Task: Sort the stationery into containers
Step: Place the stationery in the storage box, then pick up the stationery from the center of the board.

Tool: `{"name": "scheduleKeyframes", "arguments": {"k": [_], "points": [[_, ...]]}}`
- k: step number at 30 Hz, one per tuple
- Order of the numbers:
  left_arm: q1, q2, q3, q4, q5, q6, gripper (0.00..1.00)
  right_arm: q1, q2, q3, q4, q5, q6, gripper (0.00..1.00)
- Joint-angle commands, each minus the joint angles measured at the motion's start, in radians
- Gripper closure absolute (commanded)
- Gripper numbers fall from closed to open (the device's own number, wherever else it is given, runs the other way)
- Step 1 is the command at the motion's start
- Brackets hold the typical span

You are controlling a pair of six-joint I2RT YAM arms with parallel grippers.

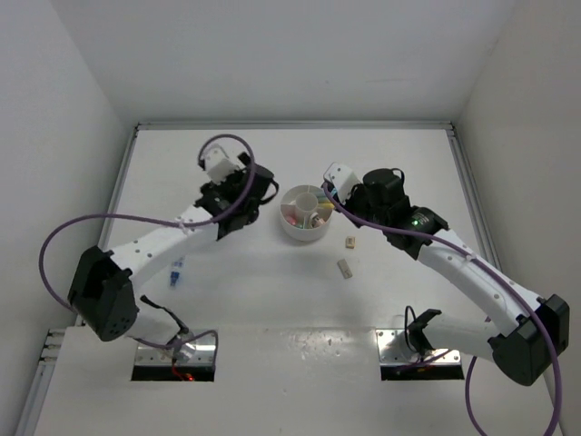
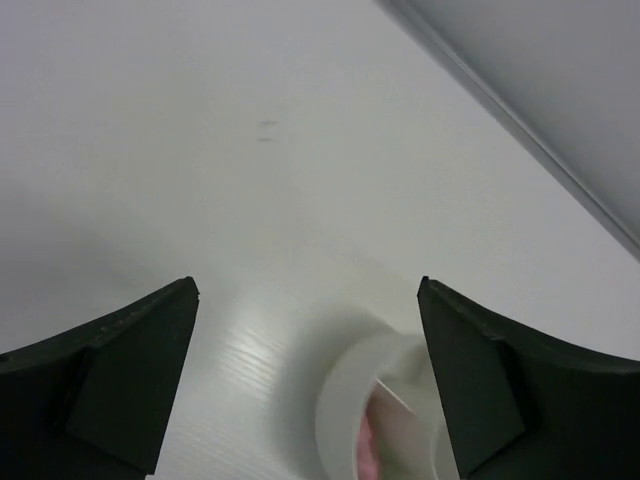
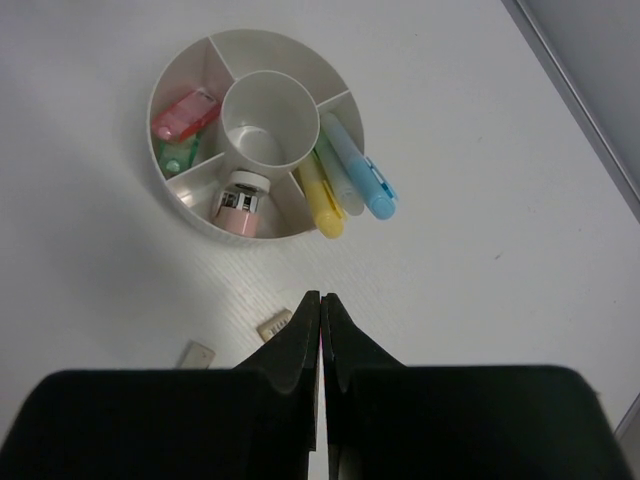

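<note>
Left fingers (image 2: pixel 120 380) spread, empty, beside organiser (image 1: pixel 304 237) mid-frame; right fingers (image 3: pixel 295 350) pressed together. Tan blocks (image 1: pixel 349 242), blue marker (image 1: pixel 175 272) loose on counter (image 1: pixel 254 291). Risk: left arm nudges organiser, tipping overhanging markers (image 3: pixel 324 195) out.

The white table (image 1: pixel 272 291) is holding a round white tray (image 1: pixel 304 235) near the middle. A tan block (image 1: pixel 349 242) is lying just beside it, right side. A 2nd block (image 1: pixel 344 268) is lying nearer the front. A blue marker (image 1: pixel 176 272) is lying well apart, left.

Closed right gripper (image 3: pixel 320 298) near organiser (image 3: pixel 280 50) (markers (image 3: pixel 357 168) inside).
</note>
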Motion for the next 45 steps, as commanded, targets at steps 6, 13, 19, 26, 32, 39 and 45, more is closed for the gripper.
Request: {"name": "scheduleKeyframes", "arguments": {"k": [6, 13, 19, 26, 32, 39, 45], "points": [[0.415, 0.008, -0.045, -0.663, 0.170, -0.423, 0.01, -0.004, -0.018, -0.004, 0.018, -0.025, -0.007, 1.00], [0.709, -0.130, -0.335, -0.398, 0.527, -0.472, 0.13, -0.004, -0.039, -0.004, 0.018, -0.034, -0.007, 1.00], [0.782, -0.182, -0.413, -0.379, 0.675, -0.565, 0.80, -0.004, -0.048, -0.004, 0.018, -0.043, -0.007, 1.00], [0.821, -0.117, -0.364, -0.344, 0.716, -0.488, 0.46, -0.004, -0.057, -0.013, 0.018, -0.054, -0.007, 1.00], [0.821, -0.118, -0.329, -0.384, 0.617, -0.473, 0.34, -0.004, -0.067, -0.013, 0.018, -0.054, -0.007, 1.00], [0.839, -0.107, -0.281, -0.442, 0.534, -0.535, 0.28, -0.004, -0.057, -0.013, 0.009, -0.054, -0.007, 1.00], [0.848, -0.007, -0.271, -0.442, 0.600, -0.544, 0.27, -0.004, -0.057, -0.022, 0.009, -0.054, -0.007, 1.00]]}}
